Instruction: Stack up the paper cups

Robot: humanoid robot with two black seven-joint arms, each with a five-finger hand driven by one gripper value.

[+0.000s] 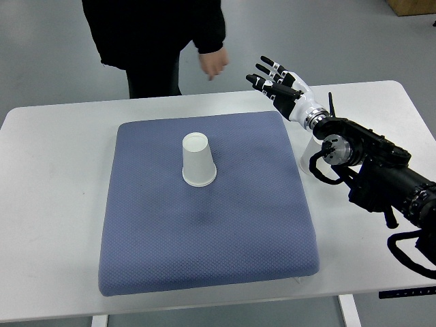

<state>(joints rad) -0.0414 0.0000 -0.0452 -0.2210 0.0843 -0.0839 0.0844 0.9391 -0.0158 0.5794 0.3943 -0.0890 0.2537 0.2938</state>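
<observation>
Top view: right hand [278, 82] empty, fingers spread, raised past the blue pad [204, 252], likely between grasps; paper cup [198, 160] inverted mid-pad as stack base; second cup [308, 155] half hidden under the forearm

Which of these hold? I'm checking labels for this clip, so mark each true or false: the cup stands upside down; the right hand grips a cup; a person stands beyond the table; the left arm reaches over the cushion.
1. The cup stands upside down on the cushion. True.
2. The right hand grips a cup. False: its fingers are spread and hold nothing, above the cushion's far right corner.
3. A person stands beyond the table. True.
4. The left arm reaches over the cushion. False: no left arm is in view.
</observation>
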